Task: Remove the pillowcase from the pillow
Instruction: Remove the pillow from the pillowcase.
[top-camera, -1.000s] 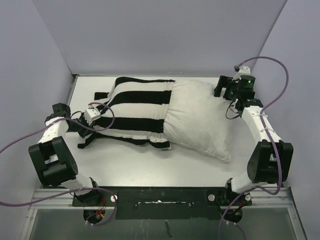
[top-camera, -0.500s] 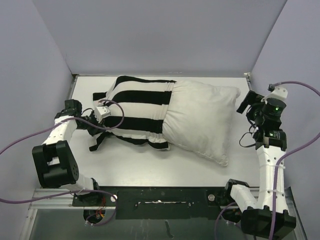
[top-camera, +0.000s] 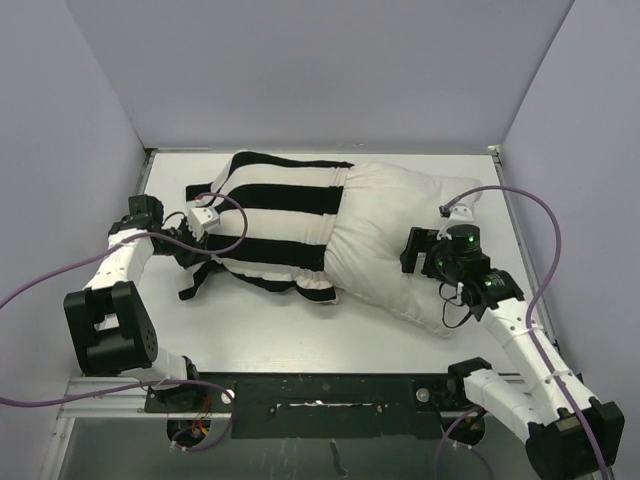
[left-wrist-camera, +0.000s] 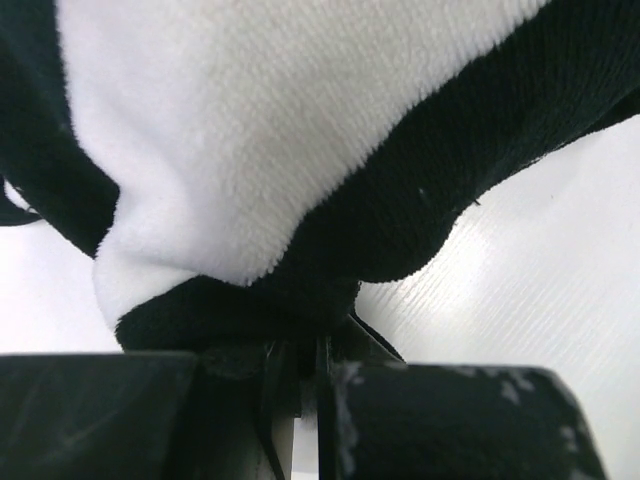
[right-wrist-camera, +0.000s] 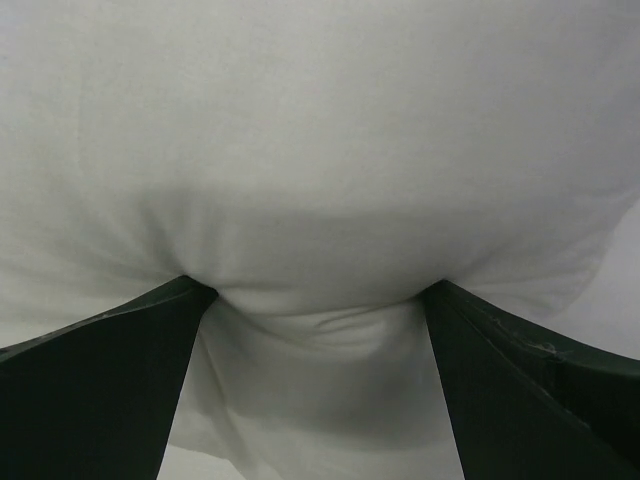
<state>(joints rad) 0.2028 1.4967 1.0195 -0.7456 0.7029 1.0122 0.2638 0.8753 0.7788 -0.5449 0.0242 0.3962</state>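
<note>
The black and white striped pillowcase (top-camera: 270, 215) covers the left half of the white pillow (top-camera: 385, 230), which lies across the table. The pillow's right half is bare. My left gripper (top-camera: 196, 246) is shut on a black fold at the pillowcase's left end, seen close in the left wrist view (left-wrist-camera: 305, 345) under the striped fabric (left-wrist-camera: 280, 140). My right gripper (top-camera: 410, 256) is open, its jaws spread wide and pressed into the bare pillow's near right part. In the right wrist view (right-wrist-camera: 320, 292) the pillow (right-wrist-camera: 320, 150) bulges between the fingers (right-wrist-camera: 120, 370).
The white table (top-camera: 300, 335) is closed in by lilac walls at the left (top-camera: 60, 150), back and right. A black rail (top-camera: 330, 395) runs along the near edge. Purple cables (top-camera: 545, 235) loop from both arms.
My right arm has swung in from the table's right edge onto the pillow's near right part. My left gripper has kept its hold on the pillowcase and barely moved.
</note>
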